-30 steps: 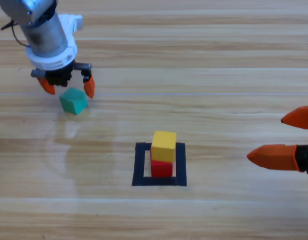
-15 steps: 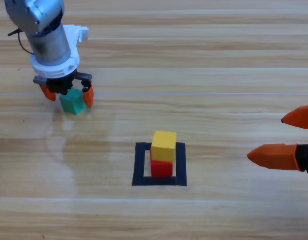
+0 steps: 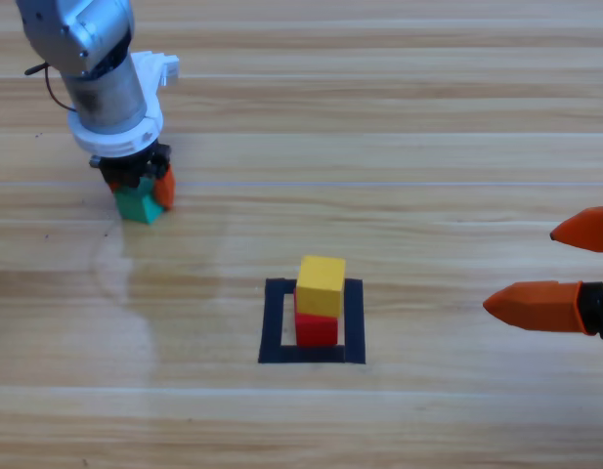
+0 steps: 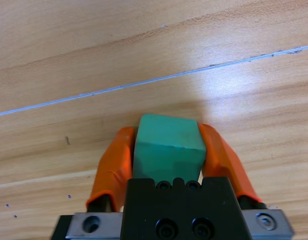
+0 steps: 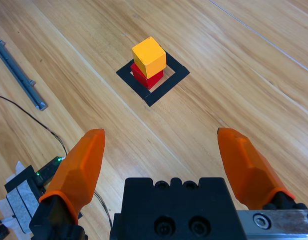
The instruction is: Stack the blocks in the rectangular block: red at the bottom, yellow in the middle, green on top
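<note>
The left gripper [image 3: 137, 186], upper left of the high view, is clamped on the green cube [image 4: 167, 146] on the table [image 3: 428, 147]. Lower centre, the yellow cube [image 3: 322, 283] sits atop the red cube [image 3: 317, 329] inside the black tape rectangle [image 3: 274, 322]. At the right edge, the right gripper [image 3: 560, 269] waits, jaws wide

Glossy wood table [image 3: 428, 127], matt cubes [image 3: 321, 283]

Wooden table [image 3: 428, 147] bears black tape outline [image 3: 354, 322], red cube [image 3: 318, 330] inside, green cube [image 3: 138, 204].
</note>
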Controlling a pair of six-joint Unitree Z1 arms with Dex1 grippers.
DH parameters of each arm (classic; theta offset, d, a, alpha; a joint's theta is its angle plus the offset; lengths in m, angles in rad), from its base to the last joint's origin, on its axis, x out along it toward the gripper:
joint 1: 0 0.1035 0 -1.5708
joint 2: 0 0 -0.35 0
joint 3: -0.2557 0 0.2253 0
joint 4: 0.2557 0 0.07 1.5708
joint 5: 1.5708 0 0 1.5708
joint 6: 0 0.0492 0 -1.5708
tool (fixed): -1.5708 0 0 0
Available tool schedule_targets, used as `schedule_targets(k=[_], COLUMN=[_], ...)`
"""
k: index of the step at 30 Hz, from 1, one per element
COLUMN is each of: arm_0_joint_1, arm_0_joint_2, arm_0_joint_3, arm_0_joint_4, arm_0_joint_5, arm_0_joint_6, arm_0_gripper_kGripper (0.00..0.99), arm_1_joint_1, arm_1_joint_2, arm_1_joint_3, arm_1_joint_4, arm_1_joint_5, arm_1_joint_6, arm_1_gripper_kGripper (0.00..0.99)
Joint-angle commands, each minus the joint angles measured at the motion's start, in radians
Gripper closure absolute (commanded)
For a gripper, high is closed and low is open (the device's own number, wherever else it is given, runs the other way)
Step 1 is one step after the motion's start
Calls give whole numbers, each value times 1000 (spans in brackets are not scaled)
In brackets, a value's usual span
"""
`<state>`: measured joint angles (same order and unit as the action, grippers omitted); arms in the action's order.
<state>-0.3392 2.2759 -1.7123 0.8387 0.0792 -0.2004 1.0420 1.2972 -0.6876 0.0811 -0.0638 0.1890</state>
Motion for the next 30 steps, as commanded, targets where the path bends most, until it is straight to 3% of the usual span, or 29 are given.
schedule_targets(k=[1, 7, 12, 16, 20, 26, 30], arm_0_joint_1=[-1, -4, -69, -236, -414, -638, -699], arm_0_joint_2=[71, 19, -180, -268, -174, -128, -90], arm_0_joint_3=[37, 85, 115, -76, -406, -455, -463], arm_0_joint_4=[-9, -9, 7, 206, 491, 540, 562], arm_0_joint_5=[33, 37, 36, 100, 175, 217, 226], arm_0_joint_6=[12, -21, -221, -438, -594, -709, -784], arm_0_gripper_kGripper=[794, 794, 832, 876, 927, 927, 929], arm_1_joint_1=[-25, -23, -23, -23, -23, -23, -23], arm_1_joint_2=[22, 22, 22, 20, 16, 10, 10], arm_1_joint_3=[6, 6, 5, 2, 2, 0, 0], arm_1_joint_4=[-7, -4, 3, 16, 23, 26, 28], arm_1_joint_5=[-7, -5, -4, 1, 16, 35, 42], arm_1_joint_6=[-2, -3, -11, -20, -31, -42, -49], arm_1_gripper_kGripper=[0, 0, 0, 0, 0, 0, 0])
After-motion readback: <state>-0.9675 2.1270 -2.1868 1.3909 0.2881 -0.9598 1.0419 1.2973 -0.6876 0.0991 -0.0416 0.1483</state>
